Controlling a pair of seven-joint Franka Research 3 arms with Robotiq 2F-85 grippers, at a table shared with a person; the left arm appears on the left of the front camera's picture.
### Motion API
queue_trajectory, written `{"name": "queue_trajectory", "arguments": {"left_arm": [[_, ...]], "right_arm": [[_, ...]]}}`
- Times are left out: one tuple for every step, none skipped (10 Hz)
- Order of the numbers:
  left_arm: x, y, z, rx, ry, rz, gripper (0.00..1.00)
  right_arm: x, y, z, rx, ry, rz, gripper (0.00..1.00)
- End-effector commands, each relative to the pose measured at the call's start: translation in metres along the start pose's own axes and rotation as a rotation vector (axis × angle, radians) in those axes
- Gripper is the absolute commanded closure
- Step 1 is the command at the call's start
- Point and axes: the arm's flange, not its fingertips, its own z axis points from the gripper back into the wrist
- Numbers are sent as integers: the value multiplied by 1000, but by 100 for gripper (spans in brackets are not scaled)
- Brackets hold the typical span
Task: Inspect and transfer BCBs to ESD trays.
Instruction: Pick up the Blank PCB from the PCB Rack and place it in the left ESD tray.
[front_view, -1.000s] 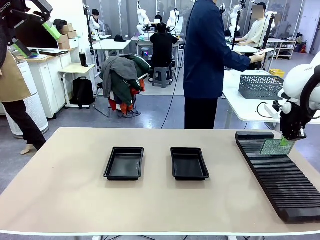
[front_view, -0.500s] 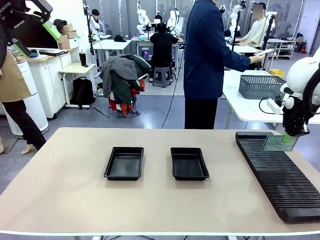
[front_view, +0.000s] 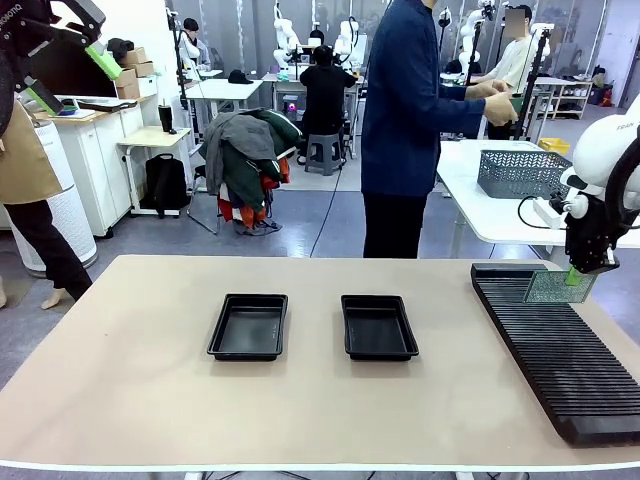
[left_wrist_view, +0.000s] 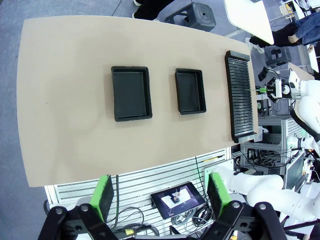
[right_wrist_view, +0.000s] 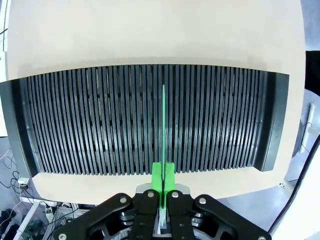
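Right gripper (front_view: 582, 272) clamped on one edge of a BCB (front_view: 550, 288), which stands on edge over the middle of the rack (front_view: 575, 380) — parallel to its slots, judged to clear the ribs. Both trays (front_view: 248, 297) wait bare, well apart. Left gripper (left_wrist_view: 161, 195) parked high, jaws wide — holding nothing.
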Motion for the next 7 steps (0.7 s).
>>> {"name": "queue_trajectory", "arguments": {"left_arm": [[0,1,-1,-7,2,4,0],[0,1,-1,-7,2,4,0],[0,1,-1,-7,2,4,0],[0,1,-1,-7,2,4,0],[0,1,-1,-7,2,4,0],[0,1,-1,-7,2,4,0],[0,1,-1,-7,2,4,0]], "right_arm": [[0,0,-2,-5,-2,3,98],[0,0,0,0,0,0,98],[-1,10,11,6,-5,-31,98],[-2,20,22,9,-3,-42,98],[-1,35,37,23,-3,-73,98],[0,46,47,37,-14,-104,98],[4,57,55,24,-9,-120,98]]}}
